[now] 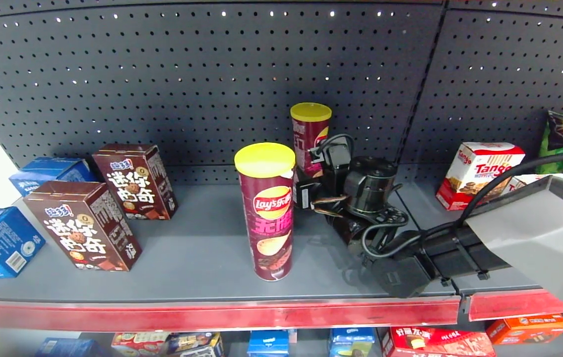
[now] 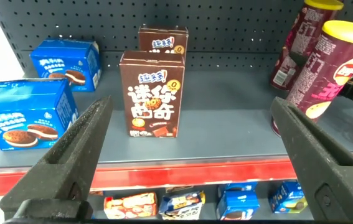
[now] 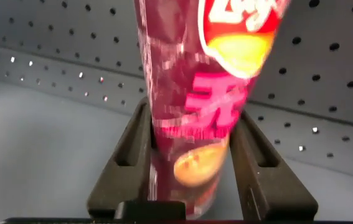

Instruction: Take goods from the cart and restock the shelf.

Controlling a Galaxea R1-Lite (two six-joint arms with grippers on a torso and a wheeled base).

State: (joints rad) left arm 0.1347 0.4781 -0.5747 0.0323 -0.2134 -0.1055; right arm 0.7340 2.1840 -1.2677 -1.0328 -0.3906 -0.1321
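Maroon chip can (image 1: 309, 139), yellow lid (image 1: 310, 111), upright, in right tool (image 3: 192, 113).

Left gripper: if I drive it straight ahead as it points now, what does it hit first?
Probably the front brown cookie box, slightly off-centre ahead of the open left gripper. Depth is unclear, so it might pass beside it toward the pegboard back.

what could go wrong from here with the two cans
1. The right gripper is clamped on the rear can, close behind the front can. Pulling the arm back could clip the front can and topple it off the shelf.
2. The tall rear can may tip if it gets dragged on release.
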